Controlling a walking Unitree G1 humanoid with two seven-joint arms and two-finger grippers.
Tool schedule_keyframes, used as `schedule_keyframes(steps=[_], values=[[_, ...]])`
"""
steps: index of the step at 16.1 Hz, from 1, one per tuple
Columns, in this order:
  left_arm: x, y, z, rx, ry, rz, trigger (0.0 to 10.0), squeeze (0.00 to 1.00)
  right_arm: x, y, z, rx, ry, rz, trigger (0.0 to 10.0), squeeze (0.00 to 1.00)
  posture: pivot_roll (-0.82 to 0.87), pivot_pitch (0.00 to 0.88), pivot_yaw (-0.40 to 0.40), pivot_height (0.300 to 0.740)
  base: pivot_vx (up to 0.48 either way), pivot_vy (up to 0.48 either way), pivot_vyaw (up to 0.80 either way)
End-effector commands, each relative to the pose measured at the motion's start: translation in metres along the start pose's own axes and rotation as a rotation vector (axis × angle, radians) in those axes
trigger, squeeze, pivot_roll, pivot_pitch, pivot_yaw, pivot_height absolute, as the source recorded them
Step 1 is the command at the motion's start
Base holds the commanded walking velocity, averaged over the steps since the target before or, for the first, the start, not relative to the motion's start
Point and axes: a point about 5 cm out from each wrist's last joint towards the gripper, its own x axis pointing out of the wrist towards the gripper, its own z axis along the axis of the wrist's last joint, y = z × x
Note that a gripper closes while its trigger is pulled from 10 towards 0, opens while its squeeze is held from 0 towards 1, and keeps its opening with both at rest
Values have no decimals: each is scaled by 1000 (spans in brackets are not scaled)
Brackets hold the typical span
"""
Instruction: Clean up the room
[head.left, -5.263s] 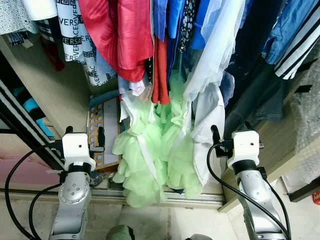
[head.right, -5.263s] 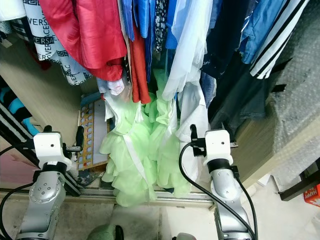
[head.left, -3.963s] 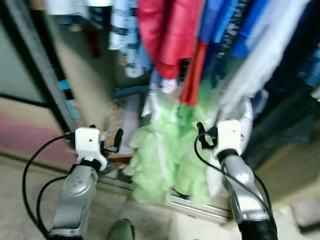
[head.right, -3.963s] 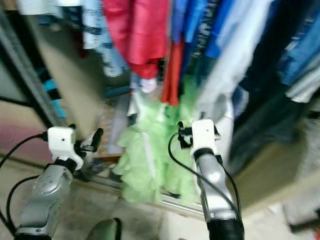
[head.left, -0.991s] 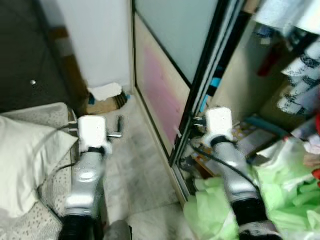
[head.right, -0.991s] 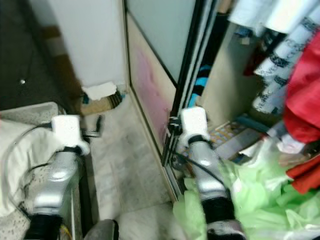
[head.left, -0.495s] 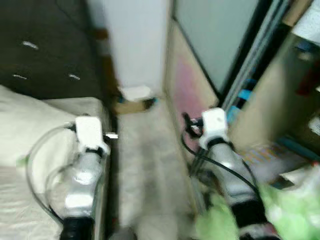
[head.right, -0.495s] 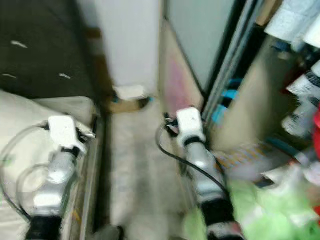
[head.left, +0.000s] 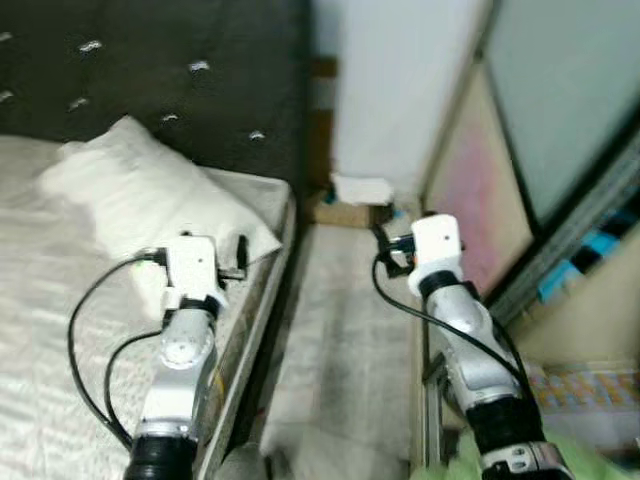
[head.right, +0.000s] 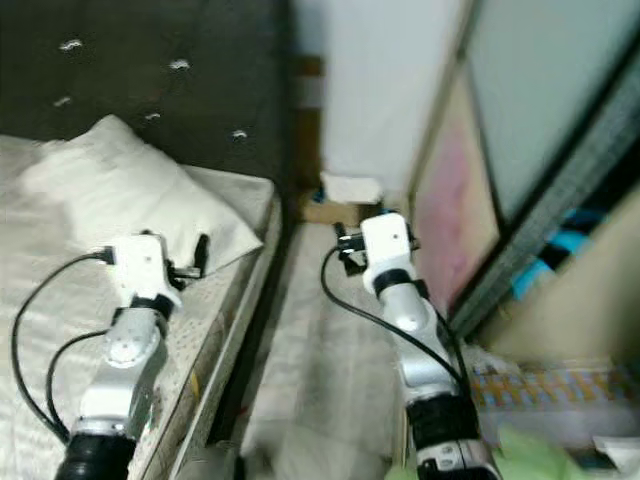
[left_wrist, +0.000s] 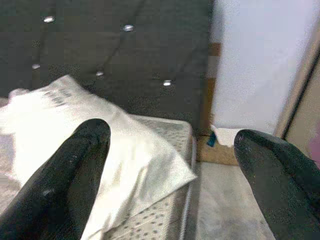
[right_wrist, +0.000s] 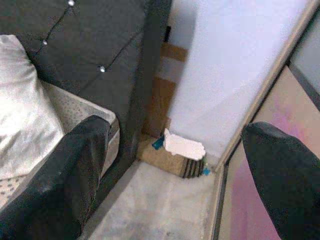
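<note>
A: Looking from the head cam, left gripper (head.left: 240, 252) hovers over the bed (head.left: 60, 330) by the pillow (head.left: 150, 195); right gripper (head.left: 383, 240) is above the floor (head.left: 340, 340).

B: Wrist cams: both jaws spread, empty. Small box (right_wrist: 182, 160) by the wall sits well ahead. Blur could cause a clip on the bed frame.

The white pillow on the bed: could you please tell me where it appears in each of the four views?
Left eye view: white pillow at upper left, below the headboard.
Right eye view: at upper left, above the left gripper.
Left wrist view: left of centre, between the fingers.
Right wrist view: at the left edge.
Shared landmark: the dark tufted headboard.
</note>
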Motion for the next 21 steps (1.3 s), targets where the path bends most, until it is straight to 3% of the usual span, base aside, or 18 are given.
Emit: schedule_keyframes(steps=[1,7,8,12,21], values=[[0,6,0,3,7,28,10000,0,3,6,3,11,-11,19,10000,0,67,0,-76,740,0,0,800],[1,5,0,-15,19,18,10000,0,6,6,5,18,-21,26,10000,0,64,0,-76,740,0,0,800],[1,3,-1,-85,43,-1,10000,0,6,7,6,20,-23,28,10000,0,61,0,-75,740,0,0,800],[1,1,-1,-95,62,-9,10000,0,7,6,6,23,-26,31,10000,0,57,0,-74,740,0,0,800],[2,5,4,-40,28,20,10000,0,9,8,8,21,-38,44,10000,0,57,0,-74,740,0,0,800]])
